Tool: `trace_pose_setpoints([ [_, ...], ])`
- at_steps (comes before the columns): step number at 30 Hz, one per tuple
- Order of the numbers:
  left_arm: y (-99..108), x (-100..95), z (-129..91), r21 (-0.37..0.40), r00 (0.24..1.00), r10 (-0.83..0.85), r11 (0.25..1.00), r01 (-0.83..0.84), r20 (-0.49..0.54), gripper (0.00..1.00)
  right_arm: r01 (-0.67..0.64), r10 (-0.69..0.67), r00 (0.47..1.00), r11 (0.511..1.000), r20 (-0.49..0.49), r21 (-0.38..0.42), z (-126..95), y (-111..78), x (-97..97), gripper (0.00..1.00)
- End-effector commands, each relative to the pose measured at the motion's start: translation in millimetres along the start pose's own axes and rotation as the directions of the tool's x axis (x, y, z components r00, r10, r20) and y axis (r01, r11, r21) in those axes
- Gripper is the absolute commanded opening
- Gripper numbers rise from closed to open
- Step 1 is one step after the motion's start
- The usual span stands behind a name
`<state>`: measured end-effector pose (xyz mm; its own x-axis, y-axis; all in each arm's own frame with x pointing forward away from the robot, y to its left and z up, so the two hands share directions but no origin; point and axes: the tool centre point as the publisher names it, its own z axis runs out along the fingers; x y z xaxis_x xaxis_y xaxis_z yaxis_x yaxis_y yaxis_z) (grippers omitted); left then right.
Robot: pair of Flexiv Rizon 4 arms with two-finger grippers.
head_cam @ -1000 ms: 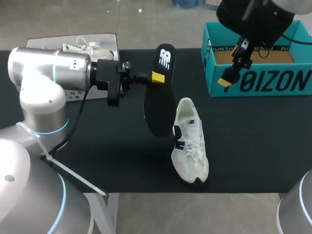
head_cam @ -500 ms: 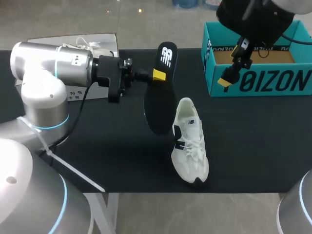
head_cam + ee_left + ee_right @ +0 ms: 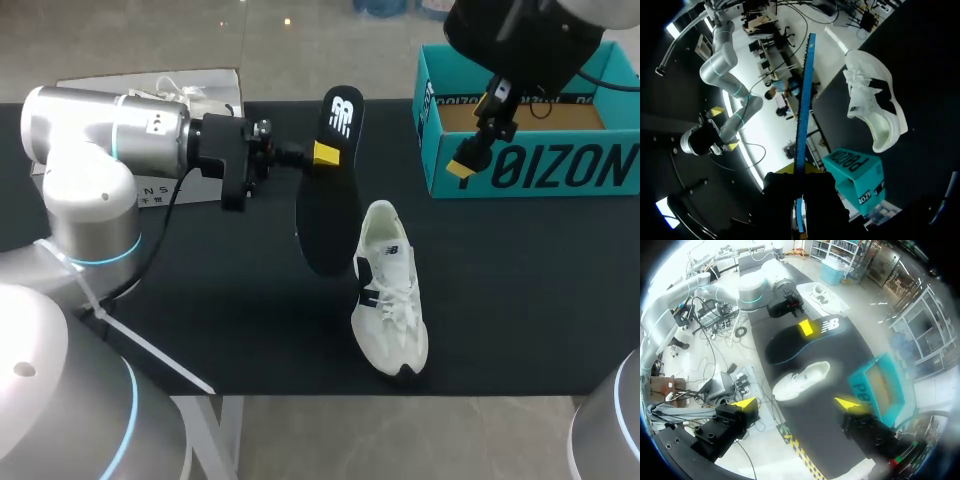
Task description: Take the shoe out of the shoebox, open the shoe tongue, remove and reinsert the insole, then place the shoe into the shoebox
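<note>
One open teal box point(image 3: 432, 150) shows its brown floor. One shoe point(image 3: 390, 300) lies on the surface point(image 3: 520, 300). Left hand point(image 3: 322, 155) grips one insole point(image 3: 330, 215); right hand point(image 3: 478, 130) gapes, holding nothing.

light: bright, overhead | shadows: faint on table point(image 3: 200, 300) | wrist views: glare

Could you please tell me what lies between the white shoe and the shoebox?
Nothing does: in the head view, only bare black table separates the shoe from the shoebox.
</note>
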<state>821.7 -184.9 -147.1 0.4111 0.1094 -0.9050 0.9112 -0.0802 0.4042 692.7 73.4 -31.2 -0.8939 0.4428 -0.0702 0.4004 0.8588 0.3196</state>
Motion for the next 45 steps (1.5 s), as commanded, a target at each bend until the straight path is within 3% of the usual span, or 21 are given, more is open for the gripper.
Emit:
trace_pose_setpoints([
  [1, 0, 0.4, 0, -0.001, 1.0, 0.002, 1.0, -0.002, 0.0, 0.0, 0.0, 0.0, 1.0, 1.0, -0.002, 0.005, 0, 2.1, -1.3, 1.0],
  [12, 36, 8.9, 37, -0.142, 1.0, -0.004, 0.99, 0.002, -0.014, 0.0, 0.0, 0.0, 1.0, 1.0, -0.002, 0.005, 0, 2.1, -1.3, 1.0],
  [19, 49, 18.2, 62, -0.145, 1.0, 0.002, 0.989, 0.0, 0.016, 0.0, 0.0, 0.0, 1.0, 1.0, -0.002, 0.005, 0, 2.1, -1.3, 1.0],
  [21, 51, 16.7, 64, -0.169, 1.0, -0.007, 0.986, 0.004, -0.02, 0.0, 0.0, 0.0, 1.0, 1.0, -0.002, 0.005, 0, 2.1, -1.3, 1.0],
  [30, 53, 15.0, 63, -0.168, 1.0, -0.01, 0.986, 0.009, -0.005, 0.0, 0.0, 0.0, 1.0, 1.0, -0.002, 0.005, 0, 2.1, -1.3, 1.0],
  [32, 53, 15.0, 63, -0.168, 1.0, -0.01, 0.986, 0.009, -0.005, 0.0, -0.03, 0.028, 0.995, 0.999, -0.099, -0.02, 12, 1.3, -7.2, 1.0],
  [36, 53, 15.0, 63, -0.168, 1.0, -0.01, 0.986, 0.009, -0.005, 0.0, -0.12, 0.074, 0.96, 0.98, -0.272, -0.157, 29, -3.2, -20.3, 1.0],
  [41, 53, 15.0, 63, -0.168, 1.0, -0.01, 0.986, 0.009, -0.005, 0.0, -0.194, 0.077, 0.912, 0.947, -0.404, -0.258, 44, -7.3, -28.1, 1.0],
  [45, 53, 15.0, 63, -0.168, 1.0, -0.01, 0.986, 0.009, -0.005, 0.0, -0.255, 0.049, 0.874, 0.893, -0.484, -0.37, 55, -12.8, -27.4, 1.0],
])
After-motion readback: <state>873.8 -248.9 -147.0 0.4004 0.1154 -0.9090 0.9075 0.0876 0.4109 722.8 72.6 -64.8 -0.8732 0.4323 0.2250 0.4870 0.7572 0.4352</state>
